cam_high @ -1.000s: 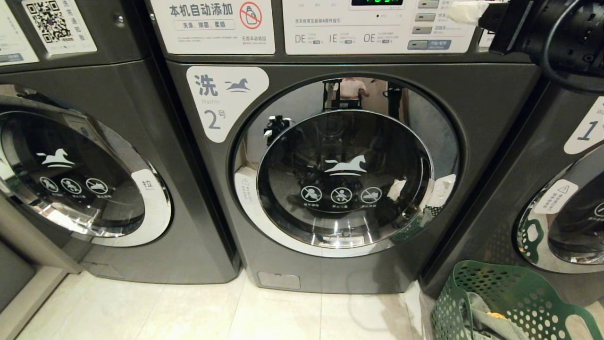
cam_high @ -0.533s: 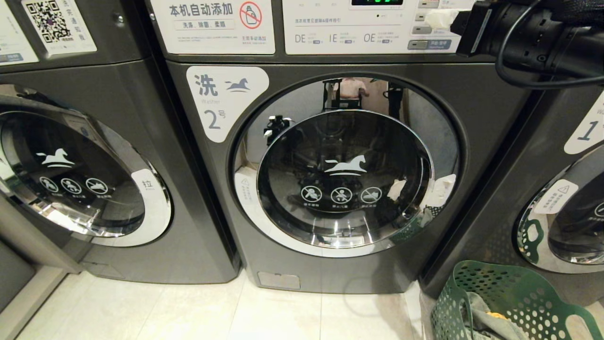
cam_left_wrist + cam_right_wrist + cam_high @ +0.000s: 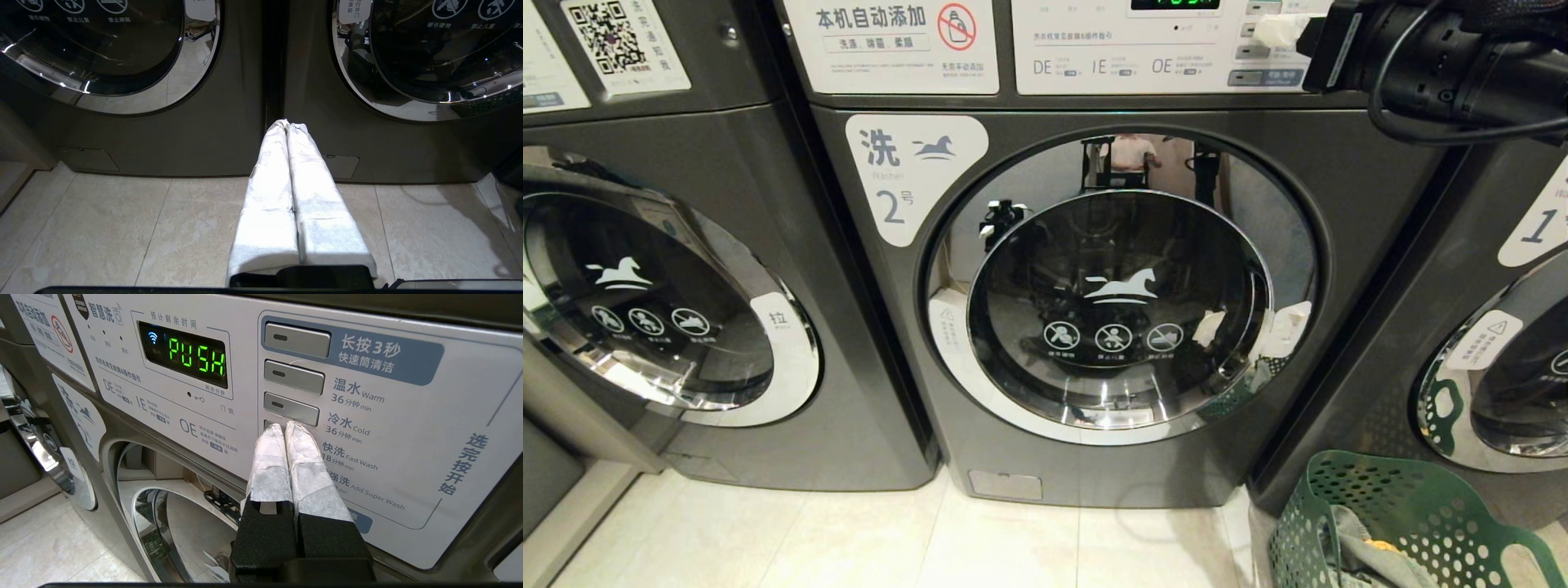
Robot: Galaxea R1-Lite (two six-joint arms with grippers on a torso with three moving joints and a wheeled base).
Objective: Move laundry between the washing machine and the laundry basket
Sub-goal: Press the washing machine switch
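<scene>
The right pincer (image 3: 286, 426), fingers pressed together, is pointing at the washing machine's (image 3: 1094, 457) fourth button, seemingly touching; it should push squarely. Laundry (image 3: 1364, 555) is lying in the laundry basket (image 3: 1413, 498). The left pincer (image 3: 287, 124) is hanging pressed together.

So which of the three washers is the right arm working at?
The middle washer, labelled 2. The right gripper, jaws shut, is at that machine's control panel, tips by the button column. The other two washers have no arm near them.
</scene>
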